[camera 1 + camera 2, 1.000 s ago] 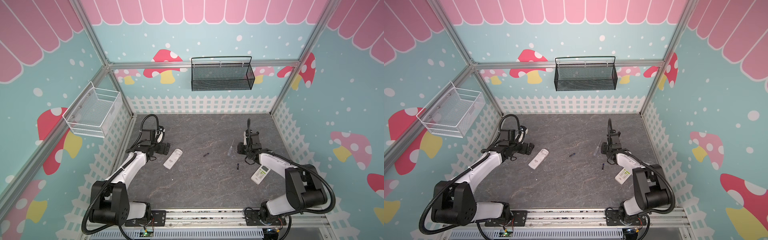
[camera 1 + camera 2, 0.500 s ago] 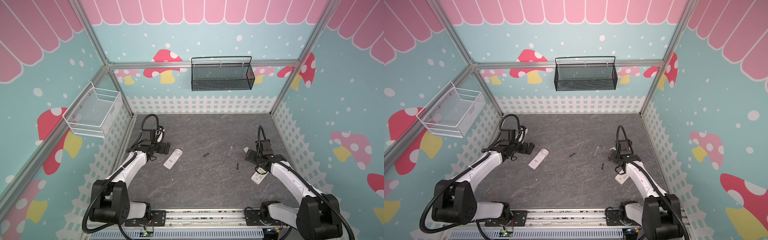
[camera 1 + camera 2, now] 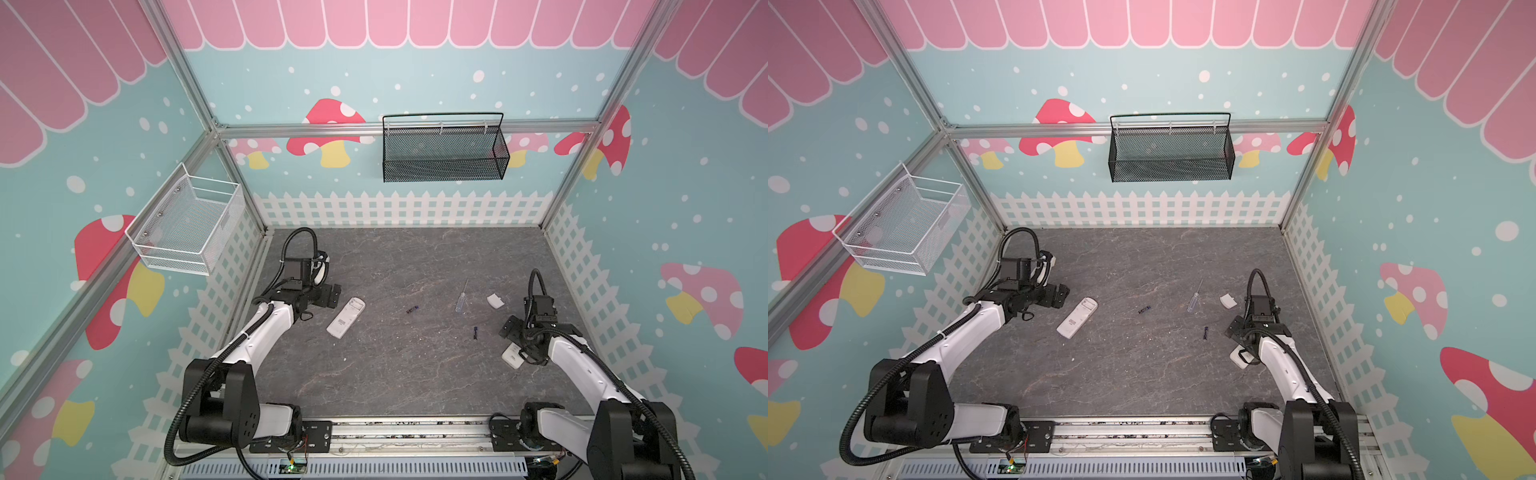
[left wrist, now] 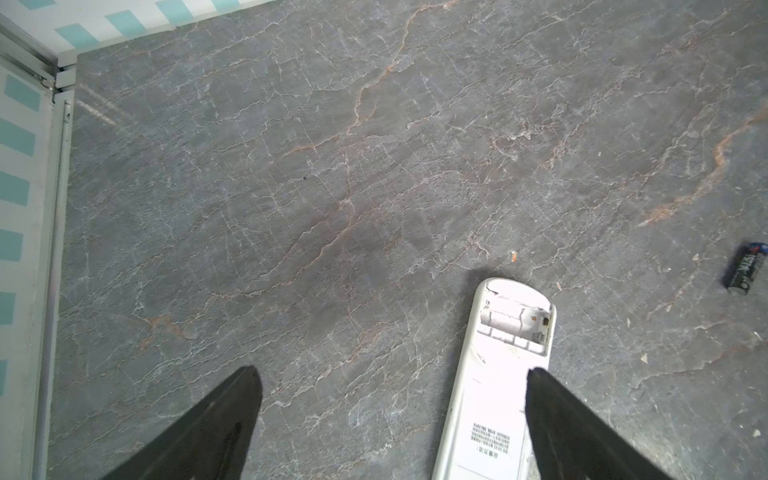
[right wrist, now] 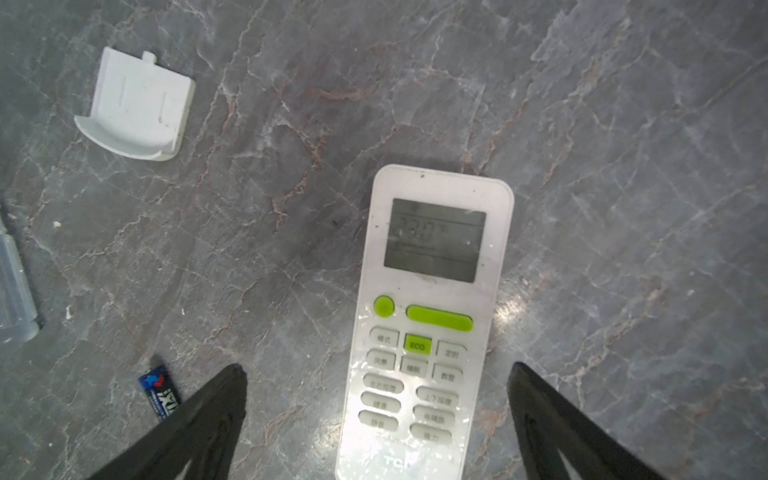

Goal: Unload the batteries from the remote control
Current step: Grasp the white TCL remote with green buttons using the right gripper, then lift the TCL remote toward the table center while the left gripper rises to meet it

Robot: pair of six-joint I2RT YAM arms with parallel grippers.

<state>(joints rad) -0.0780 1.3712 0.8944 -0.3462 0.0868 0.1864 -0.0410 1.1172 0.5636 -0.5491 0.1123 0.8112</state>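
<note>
Lying beside right fingers (image 5: 199, 432): battery (image 5: 159, 392).

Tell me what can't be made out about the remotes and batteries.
Face-up remote: back faces the table, right wrist view; right arm covers most of it in both top views.
One battery: end behind a finger of the right gripper, right wrist view.
Other battery: tip clipped by left wrist view's edge.
Screwdriver: only handle, cut by right wrist view's edge.

Lab robot cell: aluminium frame (image 3: 407, 126), printed walls (image 3: 685, 208)
</note>
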